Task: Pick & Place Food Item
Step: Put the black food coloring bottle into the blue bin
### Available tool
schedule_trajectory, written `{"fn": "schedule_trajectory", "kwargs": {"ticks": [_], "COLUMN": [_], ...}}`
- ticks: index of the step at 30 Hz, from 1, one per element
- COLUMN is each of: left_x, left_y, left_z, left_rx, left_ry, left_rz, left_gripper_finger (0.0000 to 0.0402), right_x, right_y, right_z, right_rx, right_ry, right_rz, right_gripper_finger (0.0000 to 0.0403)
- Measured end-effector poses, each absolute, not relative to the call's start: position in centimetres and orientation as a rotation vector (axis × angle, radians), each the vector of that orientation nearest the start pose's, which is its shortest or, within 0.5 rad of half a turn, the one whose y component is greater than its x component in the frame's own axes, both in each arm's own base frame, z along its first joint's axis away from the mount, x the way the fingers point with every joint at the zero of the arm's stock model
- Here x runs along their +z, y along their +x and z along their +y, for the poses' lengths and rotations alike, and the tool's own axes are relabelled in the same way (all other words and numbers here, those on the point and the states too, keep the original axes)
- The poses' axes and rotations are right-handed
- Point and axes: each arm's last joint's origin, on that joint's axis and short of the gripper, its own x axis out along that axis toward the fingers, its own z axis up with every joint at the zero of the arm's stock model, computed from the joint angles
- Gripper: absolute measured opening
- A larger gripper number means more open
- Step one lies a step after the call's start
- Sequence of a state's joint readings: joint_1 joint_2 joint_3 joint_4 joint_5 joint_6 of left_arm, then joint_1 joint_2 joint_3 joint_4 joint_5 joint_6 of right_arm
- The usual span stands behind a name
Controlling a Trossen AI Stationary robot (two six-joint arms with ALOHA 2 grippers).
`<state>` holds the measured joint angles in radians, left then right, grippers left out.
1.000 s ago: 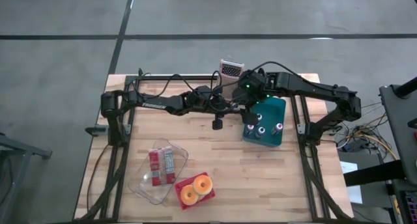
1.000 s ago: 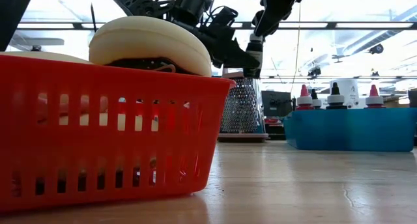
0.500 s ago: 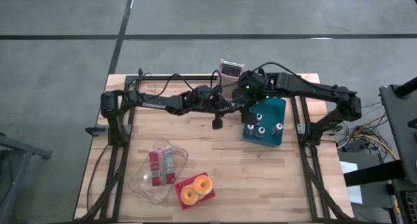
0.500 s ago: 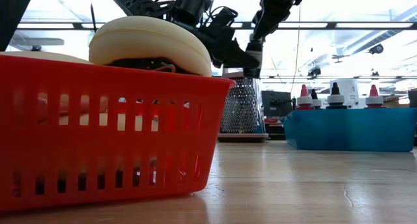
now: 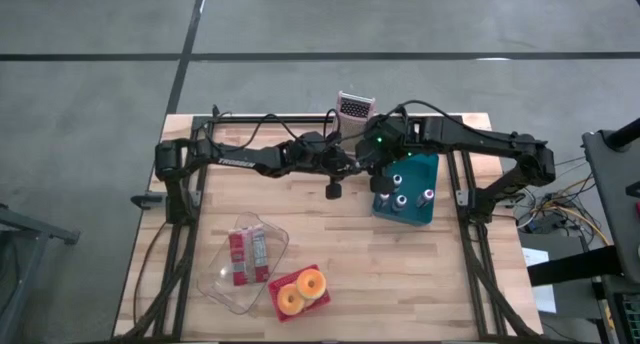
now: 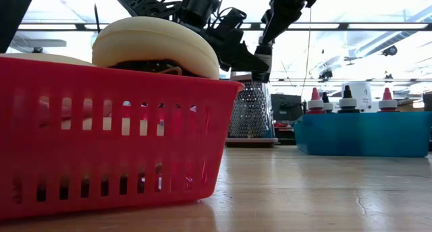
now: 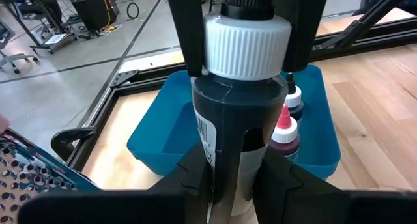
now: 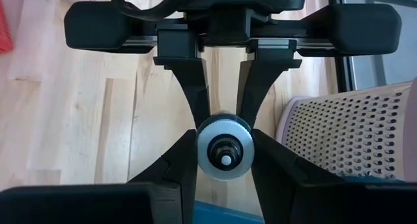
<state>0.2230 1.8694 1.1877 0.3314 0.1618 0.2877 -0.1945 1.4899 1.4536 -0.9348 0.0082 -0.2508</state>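
Observation:
A dark bottle [image 7: 228, 133] with a ribbed white cap [image 7: 247, 45] hangs upright in the air between the metal grater [image 5: 354, 106] and the blue bin [image 5: 408, 189]. My left gripper [image 7: 231, 185] is shut on its body from the table's left side. My right gripper [image 8: 223, 160] comes down from above and is shut on the cap [image 8: 223, 155]. In the low view both grippers meet high over the table [image 6: 262, 53]. My left gripper pinches the bottle's dark body [image 7: 218, 152], below the cap, between its two fingers. The fingers come nearly level from the table's left. The bottle stands upright, lifted clear of the table. My right gripper pinches the white cap's ribbed sides [image 7: 212, 48] between its two fingers [image 8: 179, 165]. The fingers point down from above, slanting in from the table's right. The cap sits on top of the upright bottle.
The blue bin holds several small bottles with red and dark tops [image 7: 285, 126]. A clear container [image 5: 245, 259] with red packs and a red basket [image 5: 300, 292] with two ring-shaped pastries lie near the front left. Bare wood stretches in front of the bin [image 5: 400, 274].
My right gripper has closed on the bottle's cap. The bottle has stayed where it was.

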Motion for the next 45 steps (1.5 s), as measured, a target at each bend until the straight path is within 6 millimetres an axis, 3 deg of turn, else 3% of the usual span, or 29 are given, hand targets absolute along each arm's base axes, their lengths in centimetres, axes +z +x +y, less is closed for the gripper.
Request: {"fn": "schedule_trajectory", "kwargs": {"ticks": [35, 38, 45], "left_x": [21.54, 21.55, 22.04], "left_y": [40.71, 40.72, 40.99], "left_z": [8.64, 8.49, 7.8], "left_rx": [-0.034, -0.062, -0.086], "left_ry": [0.222, 0.217, 0.2], "left_rz": [0.338, 0.333, 0.29], "left_gripper_finger": [0.0074, 0.0101, 0.0217], "right_x": [33.75, 33.75, 33.58], "right_y": [29.45, 29.45, 29.45], "right_z": [-5.72, -5.68, -5.62], "right_rx": [-0.044, -0.039, -0.023], "right_ry": [-0.154, -0.153, -0.16], "right_rz": [0.987, 0.987, 0.997], "right_gripper_finger": [0.0104, 0.0104, 0.0104]}}
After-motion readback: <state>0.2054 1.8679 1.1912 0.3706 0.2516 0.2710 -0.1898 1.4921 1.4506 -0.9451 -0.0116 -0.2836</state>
